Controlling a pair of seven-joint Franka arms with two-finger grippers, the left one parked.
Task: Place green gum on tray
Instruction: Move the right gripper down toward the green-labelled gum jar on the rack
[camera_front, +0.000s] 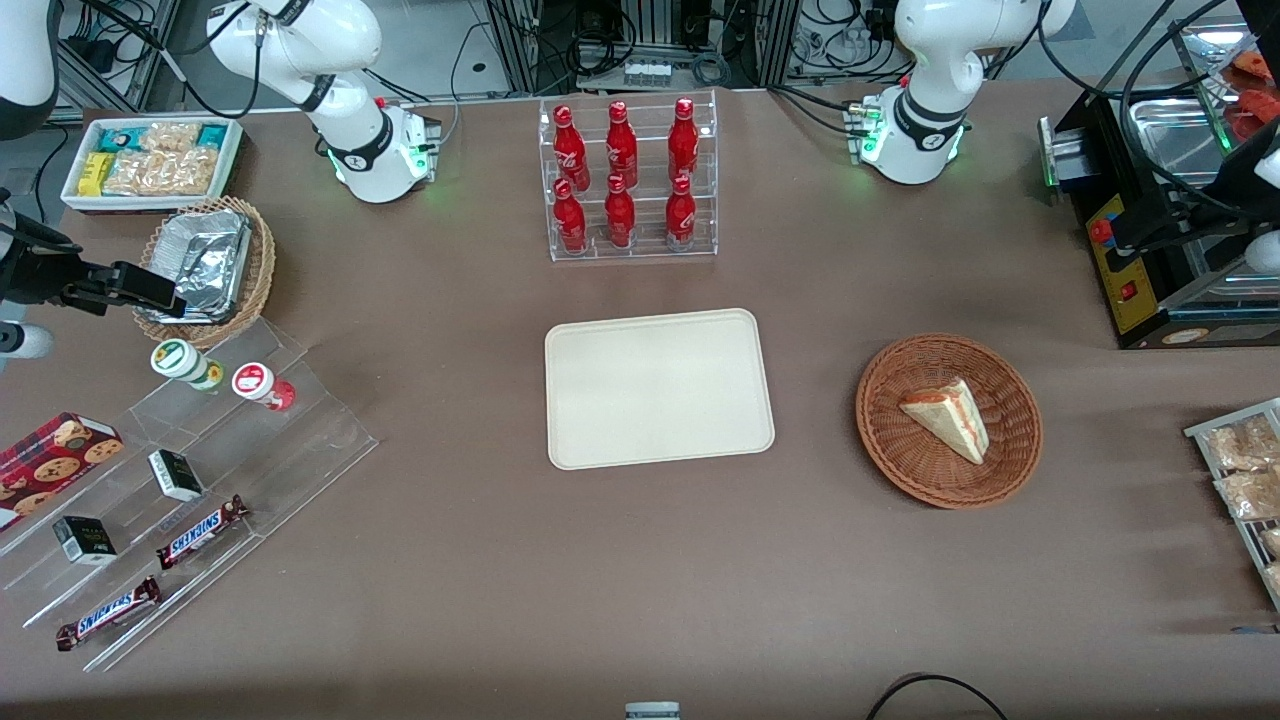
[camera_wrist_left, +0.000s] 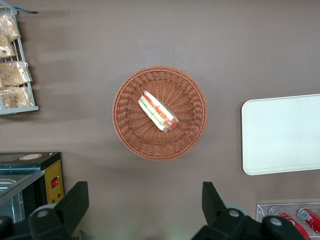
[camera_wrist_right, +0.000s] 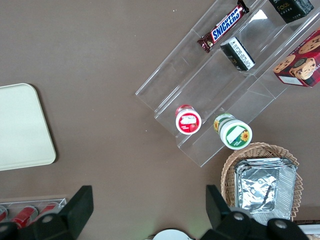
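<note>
On the clear stepped rack (camera_front: 190, 450), beside the red-lidded bottle (camera_front: 262, 385), the green gum (camera_front: 185, 363) stands upright for an easy top grasp, well apart from the tray (camera_front: 660, 388), while the gripper (camera_wrist_right: 147, 210) hovers above, jaws apart.

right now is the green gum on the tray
No, the green gum stands on the clear shelf beside the red gum; the pincer hangs open above.
</note>
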